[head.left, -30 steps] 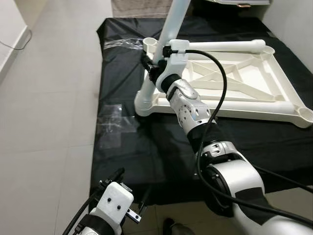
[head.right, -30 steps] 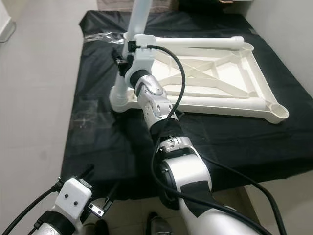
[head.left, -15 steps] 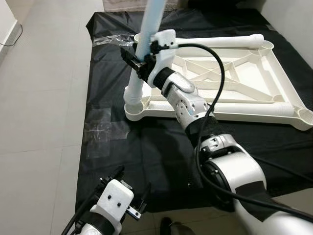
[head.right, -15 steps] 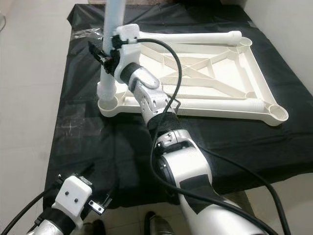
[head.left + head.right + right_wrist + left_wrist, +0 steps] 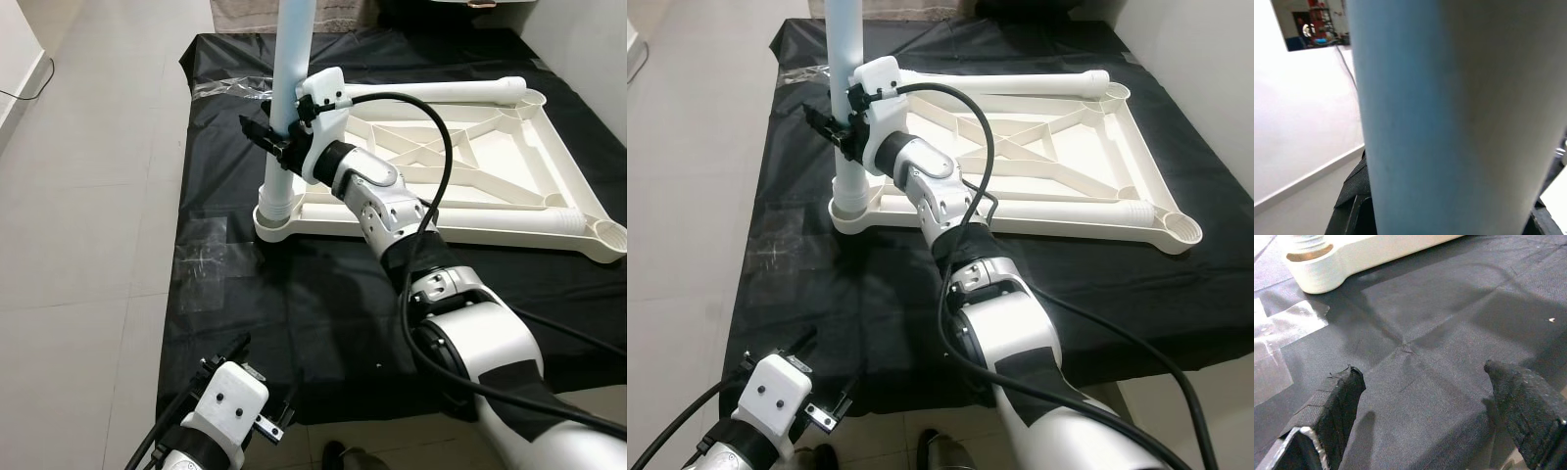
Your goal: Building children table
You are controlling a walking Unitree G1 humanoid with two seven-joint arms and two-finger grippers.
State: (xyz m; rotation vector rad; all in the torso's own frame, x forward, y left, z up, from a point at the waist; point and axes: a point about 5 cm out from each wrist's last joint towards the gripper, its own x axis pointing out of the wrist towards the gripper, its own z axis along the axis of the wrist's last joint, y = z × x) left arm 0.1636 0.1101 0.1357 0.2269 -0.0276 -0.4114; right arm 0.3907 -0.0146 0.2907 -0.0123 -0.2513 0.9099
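Low at the left, the left gripper [image 5: 1425,382] hangs with its fingers spread over the woven black cloth [image 5: 323,294]. The right gripper [image 5: 269,137] pinches the smooth, round pale-blue leg [image 5: 289,98], standing upright in the corner socket of the upturned ribbed cream tabletop [image 5: 470,166].

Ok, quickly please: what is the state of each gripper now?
Left gripper: open, holding nothing.
Right gripper: shut on the table leg.

Right gripper [image 5: 835,125] clamps upright table leg [image 5: 846,108] in tabletop [image 5: 1048,162] corner.
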